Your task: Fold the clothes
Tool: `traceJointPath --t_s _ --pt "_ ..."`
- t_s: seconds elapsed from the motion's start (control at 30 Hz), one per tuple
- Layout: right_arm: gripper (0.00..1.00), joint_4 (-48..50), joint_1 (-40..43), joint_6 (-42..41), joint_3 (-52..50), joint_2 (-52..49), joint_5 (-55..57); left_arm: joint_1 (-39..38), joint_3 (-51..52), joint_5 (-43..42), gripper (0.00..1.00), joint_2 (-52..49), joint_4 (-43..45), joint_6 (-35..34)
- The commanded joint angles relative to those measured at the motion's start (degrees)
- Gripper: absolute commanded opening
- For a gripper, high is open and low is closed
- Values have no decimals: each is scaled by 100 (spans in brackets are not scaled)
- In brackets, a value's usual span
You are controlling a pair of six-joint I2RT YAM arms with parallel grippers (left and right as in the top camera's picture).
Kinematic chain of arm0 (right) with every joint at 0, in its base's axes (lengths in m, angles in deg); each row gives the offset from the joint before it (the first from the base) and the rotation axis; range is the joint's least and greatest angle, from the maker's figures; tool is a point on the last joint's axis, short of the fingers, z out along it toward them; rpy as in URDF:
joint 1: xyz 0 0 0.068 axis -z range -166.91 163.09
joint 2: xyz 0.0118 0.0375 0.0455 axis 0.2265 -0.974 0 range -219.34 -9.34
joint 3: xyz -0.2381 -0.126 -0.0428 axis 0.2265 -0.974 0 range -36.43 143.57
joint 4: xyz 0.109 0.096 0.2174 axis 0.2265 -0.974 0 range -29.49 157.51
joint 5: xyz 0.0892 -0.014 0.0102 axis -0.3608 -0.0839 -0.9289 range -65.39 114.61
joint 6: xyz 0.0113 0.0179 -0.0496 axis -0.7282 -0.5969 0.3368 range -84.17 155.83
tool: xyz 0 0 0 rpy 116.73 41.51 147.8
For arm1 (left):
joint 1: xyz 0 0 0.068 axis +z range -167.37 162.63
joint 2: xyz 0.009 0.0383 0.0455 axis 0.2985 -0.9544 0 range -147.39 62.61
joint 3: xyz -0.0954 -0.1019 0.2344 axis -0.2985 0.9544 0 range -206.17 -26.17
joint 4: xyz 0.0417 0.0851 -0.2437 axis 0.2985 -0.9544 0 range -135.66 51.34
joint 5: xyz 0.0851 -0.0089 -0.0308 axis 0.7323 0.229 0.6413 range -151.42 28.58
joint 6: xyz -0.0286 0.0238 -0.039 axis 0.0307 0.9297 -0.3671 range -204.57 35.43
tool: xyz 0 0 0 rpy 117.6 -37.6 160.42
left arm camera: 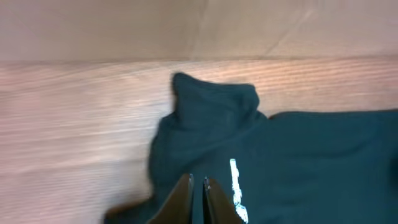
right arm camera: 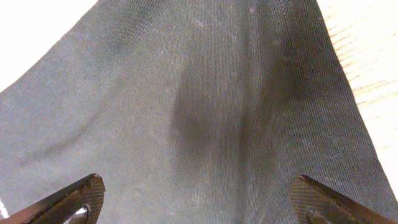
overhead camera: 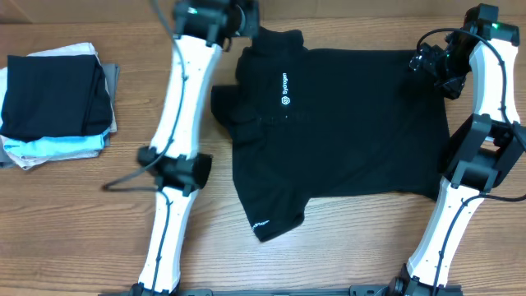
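Looking from overhead: you get the whole black T-shirt (overhead camera: 345,140) lying sideways across the middle and right of the wooden surface (overhead camera: 82,222). One sleeve points to the top edge, another to the bottom centre, and cloth is bunched at the shirt's left edge.
Only in overhead: a stack of folded garments (overhead camera: 57,103) sits at the upper left, well apart from the shirt. A black piece lies on top, with pale blue and grey ones under it.
Only in left wrist view: you see the upper sleeve (left arm camera: 214,99) rising in a soft hump off the surface, which the overhead view flattens.
Left jaws: the left gripper (overhead camera: 245,18) (left arm camera: 198,180) has its jaws drawn narrow, with only a slit between them and no cloth visible in it. They sit low in the frame, over the shirt's chest.
Only in right wrist view: you get the shirt's weave up close, with a dark crease at centre and strips of bare surface at the upper left and right edges.
Right jaws: the right gripper (overhead camera: 427,62) (right arm camera: 198,182) is spread wide, its tips at the lower corners of the frame, with cloth beneath and nothing gripped. Overhead places it at the shirt's upper right corner.
Chest logo (overhead camera: 285,89): a white ring-like emblem with a short line of white letters running up the frame, too small for you to read surely. In the left wrist view it is a blurred white streak (left arm camera: 235,186).
Sleeve hem lettering (overhead camera: 260,223): white and unreadable at this size.
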Motion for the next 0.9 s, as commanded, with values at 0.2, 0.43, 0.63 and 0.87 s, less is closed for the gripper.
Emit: traceJointPath --t_s 0.2,0.43,0.63,0.87 --pt "100 140 -7 -33 133 195 -105 -52 -164 160 20 1928 -1672 -173" --pt "100 76 26 516 153 227 -1158 -22 -127 -387 31 2551 -1888 114" --pt "100 -586 341 468 153 730 -1491 -22 197 -369 33 2977 -1888 116" --pt "100 -1856 758 363 153 2297 -643 -22 1932 -175 38 4203 -1888 -17"
